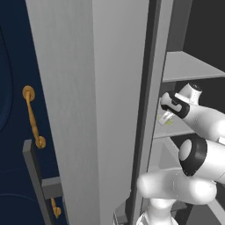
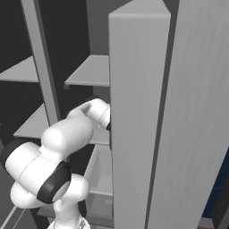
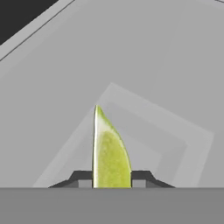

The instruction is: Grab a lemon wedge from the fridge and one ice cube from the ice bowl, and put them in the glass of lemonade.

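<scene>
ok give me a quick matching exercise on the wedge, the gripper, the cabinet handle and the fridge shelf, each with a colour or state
Things:
1. lemon wedge
2. gripper
3. cabinet handle
4. fridge shelf

Colour or state:
a. gold, on a navy door
b. shut on the wedge
c. light grey, flat
d. yellow-green, pinched between two dark tips

Pairs: 1-d, 2-b, 3-a, 4-c

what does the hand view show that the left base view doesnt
Hand view: the gripper shut on the lemon wedge, yellow-green flesh up close, fingers pressed against its sides. Left base view: the navy cabinet with its gold handle, the fridge door and the arm reaching in. Both: grey fridge shelf under the wedge.
</scene>
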